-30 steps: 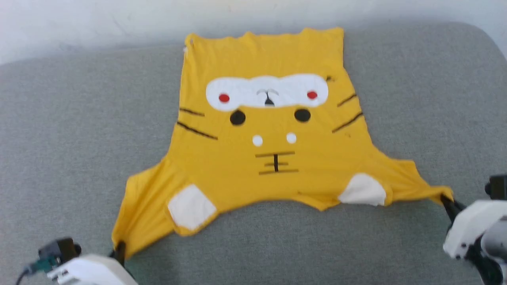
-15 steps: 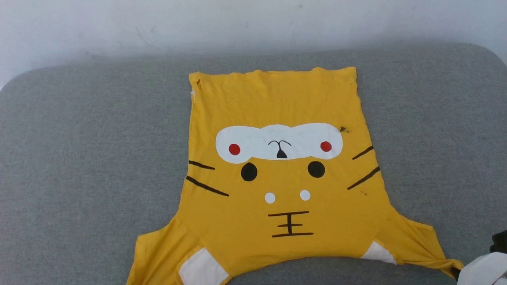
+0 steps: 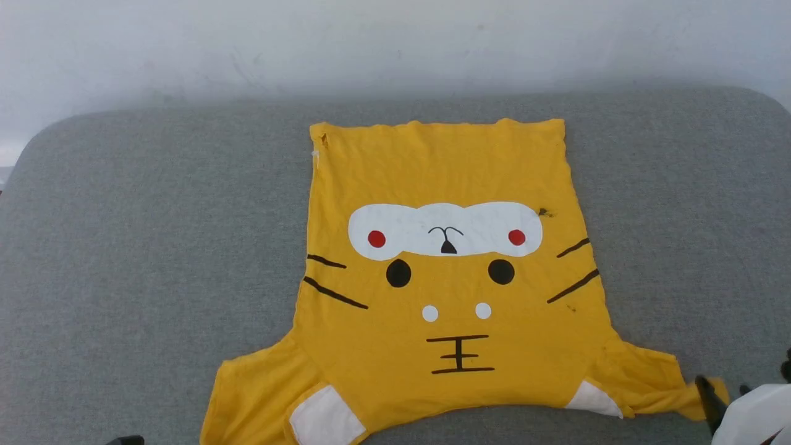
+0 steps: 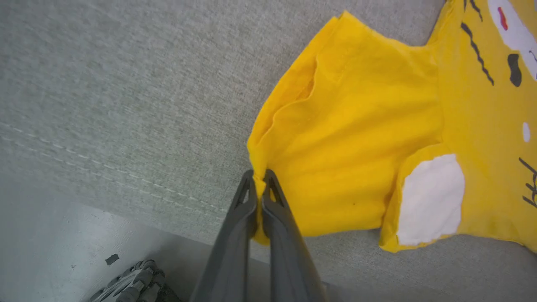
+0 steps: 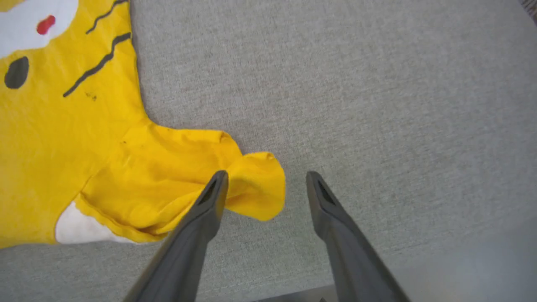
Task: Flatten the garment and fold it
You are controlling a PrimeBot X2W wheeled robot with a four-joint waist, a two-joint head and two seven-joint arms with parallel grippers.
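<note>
Grey woven fabric covers the counter, and a pale wall runs across the top of the head view. You have one garment on the counter. It lies spread out across the centre and lower half of that frame, print side up, with its straight hem toward the top and a sleeve reaching toward each bottom corner.

Count the print:
- one broad white patch
- two red dots inside that patch
- two black ovals just below it
- two small white dots
- two whisker lines on each side
- two white corner patches near the bottom edge

Two tools are in play. Your left tool is clamped tight on the outer edge of one sleeve, at the lower middle of the left wrist view, with yellow cloth bunched between its fingers. Your right tool has its fingers wide apart at the lower right of the head view. In the right wrist view, the tip of the other sleeve lies loose on the counter between them. It touches the finger on the frame's left and is clear of the one on the right.
</note>
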